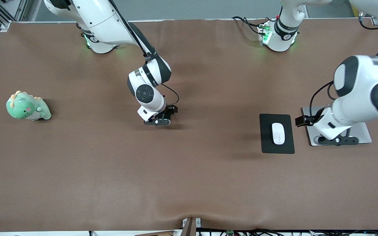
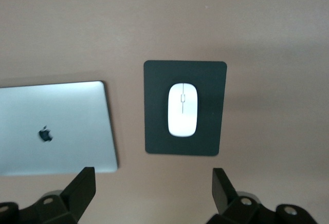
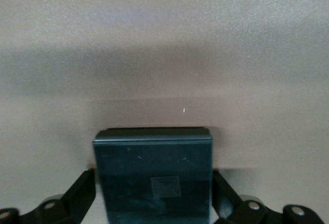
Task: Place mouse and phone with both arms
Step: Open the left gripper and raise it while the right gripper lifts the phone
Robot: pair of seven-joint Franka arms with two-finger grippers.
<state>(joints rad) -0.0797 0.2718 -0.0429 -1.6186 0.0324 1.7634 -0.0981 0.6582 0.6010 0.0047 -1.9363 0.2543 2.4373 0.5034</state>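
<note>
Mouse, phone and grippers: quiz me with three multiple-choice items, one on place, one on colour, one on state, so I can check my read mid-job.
1. Where does the mouse lie?
A. on the mouse pad
B. on the laptop
C. beside the plush dinosaur

2. What colour is the plush dinosaur?
A. red
B. green
C. blue

3. How does the left gripper stand?
A. shut on the mouse
B. shut on the phone
C. open, holding nothing

Answers:
1 A, the white mouse sits on the black pad.
2 B, its body is green.
3 C, its fingers stand wide apart in the left wrist view; the phone lies between the right gripper fingers.
</note>
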